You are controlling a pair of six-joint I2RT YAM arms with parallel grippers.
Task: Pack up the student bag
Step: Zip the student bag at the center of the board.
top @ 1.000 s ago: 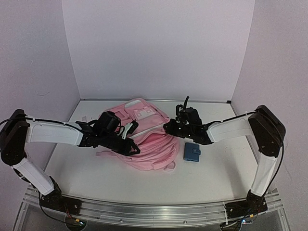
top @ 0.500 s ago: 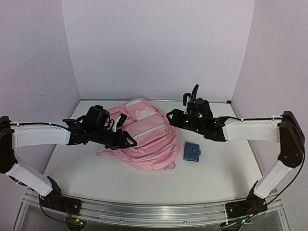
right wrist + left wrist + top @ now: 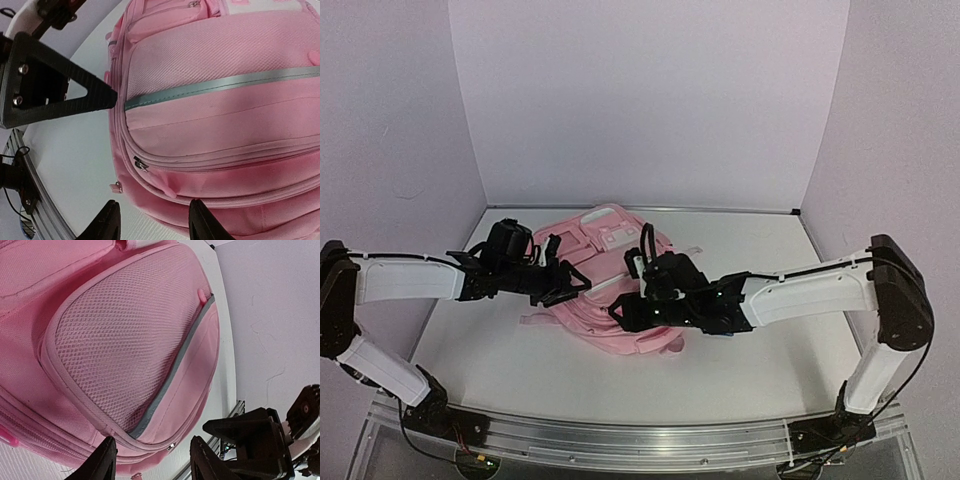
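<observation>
The student bag [image 3: 605, 245] is a pink backpack lying flat in the middle of the table. My left gripper [image 3: 572, 285] is open and empty at the bag's left side. Its view shows a mesh side pocket [image 3: 125, 340] with a grey trim strip and a small zip pull [image 3: 171, 446] between my fingers. My right gripper [image 3: 618, 311] is open and empty, low over the bag's front edge. Its view shows the front pocket [image 3: 220, 70], a grey strip, and a zip slider [image 3: 140, 164] with a pink pull tab just ahead of my fingertips [image 3: 107, 222].
My left gripper's black finger [image 3: 60, 85] reaches into the right wrist view beside the bag. A small pink tab sticks out from the bag's edge. The right arm lies across the table to the right of the bag.
My right arm has swung from behind the bag's right side down to its front edge, now covering the blue wallet. My left gripper has drawn back slightly to the left.
</observation>
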